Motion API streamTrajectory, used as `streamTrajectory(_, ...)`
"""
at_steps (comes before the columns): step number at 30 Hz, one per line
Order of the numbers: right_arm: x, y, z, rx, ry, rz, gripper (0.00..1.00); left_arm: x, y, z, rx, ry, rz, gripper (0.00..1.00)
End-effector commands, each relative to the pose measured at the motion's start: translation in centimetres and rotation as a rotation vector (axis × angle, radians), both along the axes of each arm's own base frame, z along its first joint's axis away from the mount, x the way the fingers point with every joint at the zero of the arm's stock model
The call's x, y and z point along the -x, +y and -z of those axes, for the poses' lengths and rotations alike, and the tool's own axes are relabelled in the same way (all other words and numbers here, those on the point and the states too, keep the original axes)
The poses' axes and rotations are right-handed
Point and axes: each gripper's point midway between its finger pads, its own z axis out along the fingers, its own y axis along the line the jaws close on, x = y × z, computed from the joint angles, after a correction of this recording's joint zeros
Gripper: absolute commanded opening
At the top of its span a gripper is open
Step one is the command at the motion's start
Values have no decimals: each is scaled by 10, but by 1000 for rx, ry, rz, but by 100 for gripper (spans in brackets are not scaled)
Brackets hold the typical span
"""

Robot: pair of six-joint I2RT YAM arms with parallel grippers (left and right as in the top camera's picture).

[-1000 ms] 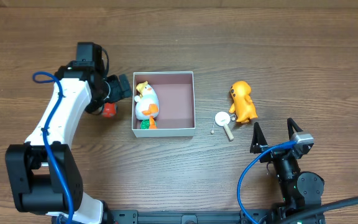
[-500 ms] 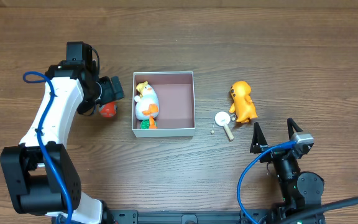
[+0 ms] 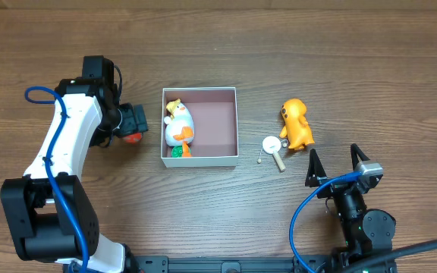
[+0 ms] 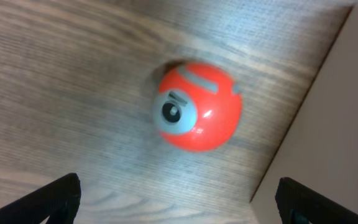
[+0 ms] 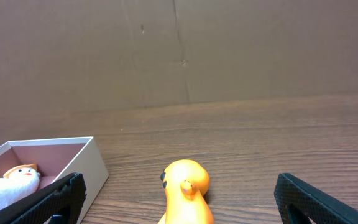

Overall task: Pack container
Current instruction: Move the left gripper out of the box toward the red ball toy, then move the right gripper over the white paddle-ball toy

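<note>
Left gripper [image 3: 132, 123] is shifting over glossy red round ball [image 4: 196, 106] vs 1 s ago, spread, empty. I'm seeing white-walled pink square container [image 3: 217, 121] mid-counter [image 3: 218, 45] w/ 1 white-orange toy [image 3: 179, 125] in; ball + orange figure [image 3: 297, 123] + white round-headed stick toy remaining.

The overhead camera looks straight down from well above, taking in a wide stretch of tabletop [image 3: 294, 38] and both arms. The left wrist camera points steeply down, very close to a red ball [image 4: 196, 106] beside the box [image 4: 334, 124]. The right wrist camera sits low near the tabletop's near right corner and faces level toward the far edge. It shares the box and an orange toy [image 5: 186, 186] with the overhead view.
</note>
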Motion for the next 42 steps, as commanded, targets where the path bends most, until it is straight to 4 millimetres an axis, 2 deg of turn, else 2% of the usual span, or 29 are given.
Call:
streamTrajectory(1,0,0,1,3,-6,-1,100,-2,11,-11,-56,-18,19,100)
streamTrajectory(21,0,0,1,3,-6,-1,100,-3,10,-11,-55,-20,19,100)
streamTrajectory(24,-1,-8,1,4,-6,45,100,-3,10,-11,-55,-20,19,100)
streamTrajectory(35,-1,-3,2,-2,0,19,100,-3,10,-11,-55,-20,19,100)
streamTrajectory(39,1,-3,-19,-94,-57,14,100,-3,10,-11,-55,-20,19,100)
streamTrajectory(41,5,-4,-39,-103,-77,17,100,-3,10,-11,-55,-20,19,100)
streamTrajectory(42,8,-8,-55,-105,-95,38,100,-3,10,-11,-55,-20,19,100)
